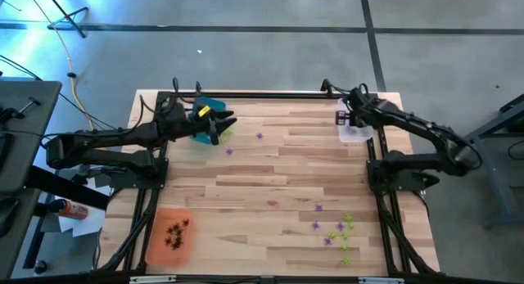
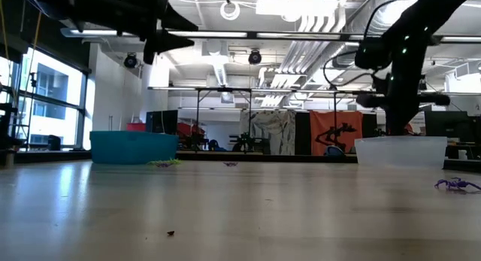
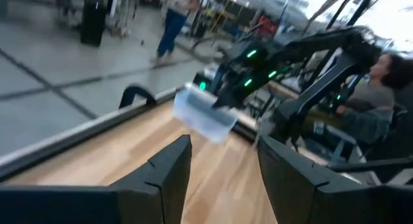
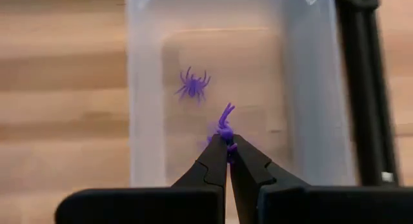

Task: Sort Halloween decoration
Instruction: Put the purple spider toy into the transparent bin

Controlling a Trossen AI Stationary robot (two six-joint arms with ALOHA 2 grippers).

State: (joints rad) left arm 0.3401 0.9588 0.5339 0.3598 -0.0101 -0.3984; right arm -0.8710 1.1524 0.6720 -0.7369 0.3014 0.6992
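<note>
Your right tool (image 4: 227, 148) was pinched shut on a purple spider (image 4: 224, 124), its body standing upright from the fingertips, over the clear tray (image 4: 147, 95) where another purple spider (image 4: 192, 84) lay flat. Your left tool (image 3: 222, 162) hung spread and empty above the teal tray (image 1: 207, 105).

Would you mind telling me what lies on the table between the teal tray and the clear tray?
Two purple spiders and some yellow-green decoration, nearer the teal tray than the clear tray; the high view shows this.

floor (image 1: 270, 47): grey concrete | windows (image 2: 41, 95): bright | ceiling lights (image 2: 323, 16): on
</note>
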